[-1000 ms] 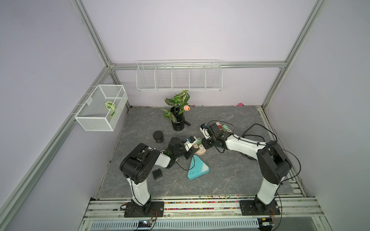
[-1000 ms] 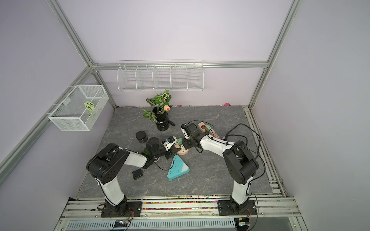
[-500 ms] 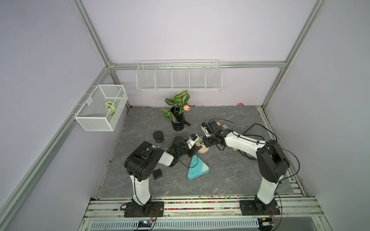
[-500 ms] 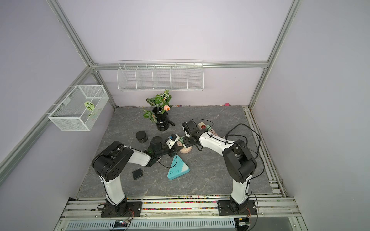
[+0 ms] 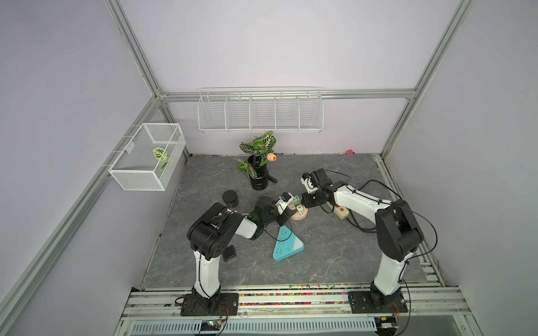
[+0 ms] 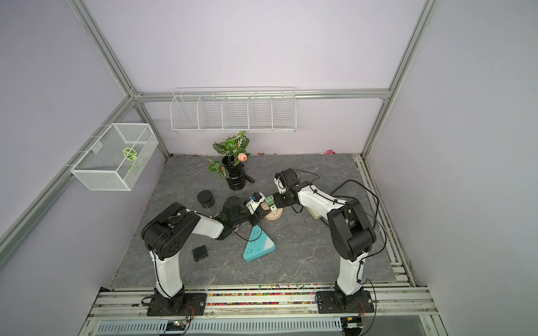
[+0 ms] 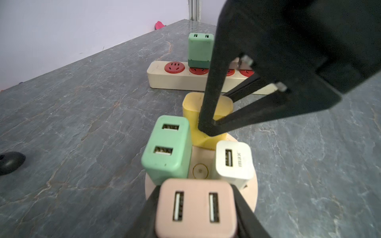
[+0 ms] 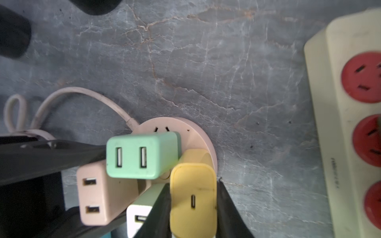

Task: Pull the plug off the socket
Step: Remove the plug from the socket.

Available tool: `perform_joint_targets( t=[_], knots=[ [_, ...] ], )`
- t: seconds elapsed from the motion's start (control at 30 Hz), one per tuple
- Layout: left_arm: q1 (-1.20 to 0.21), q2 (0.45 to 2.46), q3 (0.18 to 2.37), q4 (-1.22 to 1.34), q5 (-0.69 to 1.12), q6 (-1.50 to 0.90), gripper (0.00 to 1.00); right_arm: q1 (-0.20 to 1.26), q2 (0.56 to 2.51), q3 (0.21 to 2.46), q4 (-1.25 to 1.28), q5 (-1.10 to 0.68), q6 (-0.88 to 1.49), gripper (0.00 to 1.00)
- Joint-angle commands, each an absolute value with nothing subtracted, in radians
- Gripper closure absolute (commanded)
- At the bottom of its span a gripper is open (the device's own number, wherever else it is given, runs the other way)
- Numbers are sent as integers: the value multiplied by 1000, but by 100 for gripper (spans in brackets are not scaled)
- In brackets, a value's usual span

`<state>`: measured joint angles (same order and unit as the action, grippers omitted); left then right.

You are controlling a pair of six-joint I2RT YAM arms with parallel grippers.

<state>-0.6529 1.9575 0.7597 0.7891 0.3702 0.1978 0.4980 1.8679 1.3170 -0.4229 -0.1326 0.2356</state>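
On the round socket [image 8: 198,136], the left gripper [image 7: 194,194] clamps the pink plug [image 7: 195,216], probably to anchor the base. The right gripper [image 8: 192,185] pinches the yellow plug [image 8: 193,208] at the socket's opposite edge. Both plugs sit seated, so 1 upward pull should free it.

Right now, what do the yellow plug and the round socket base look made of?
Yellow plug: probably moulded plastic, matte, rounded corners, small dark scuffs. Round socket base: seemingly smooth pale-pink plastic with a slight sheen and moulded slots.
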Motion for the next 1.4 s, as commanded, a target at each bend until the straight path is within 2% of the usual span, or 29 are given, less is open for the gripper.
perform_joint_targets(
  t=[0.0,0.23,0.27,0.4,0.53,0.67,0.83,1.0,1.1,1.2,1.27,1.37],
  knots=[
    [-657,2075,720,394,256,193,100,616,1856,1403,-494,-192,250,100],
    [-657,2086,757,336,257,188,100,613,1767,1353,-484,-30,211,100],
    [-657,2088,762,330,256,188,100,611,1763,1358,-484,-42,215,100],
    [-657,2095,769,322,259,186,100,559,1746,1325,-380,-275,297,100],
    [-655,2096,774,321,266,184,100,531,1778,1306,-319,-382,373,100],
    [-655,2102,798,276,265,184,100,584,1786,1310,-393,-211,283,100],
    [-653,2112,823,242,260,170,100,624,1692,1275,-351,-52,135,100],
    [-645,2114,819,252,272,156,100,623,1699,1279,-331,-91,102,100],
    [-639,2115,816,261,285,153,100,603,1713,1268,-302,-134,223,100],
    [-638,2118,822,252,284,155,100,555,1774,1292,-320,-254,339,100],
    [-638,2119,827,241,283,157,100,574,1789,1298,-330,-228,337,100],
    [-638,2117,825,238,284,160,100,578,1759,1278,-359,-91,344,100]
  ],
)
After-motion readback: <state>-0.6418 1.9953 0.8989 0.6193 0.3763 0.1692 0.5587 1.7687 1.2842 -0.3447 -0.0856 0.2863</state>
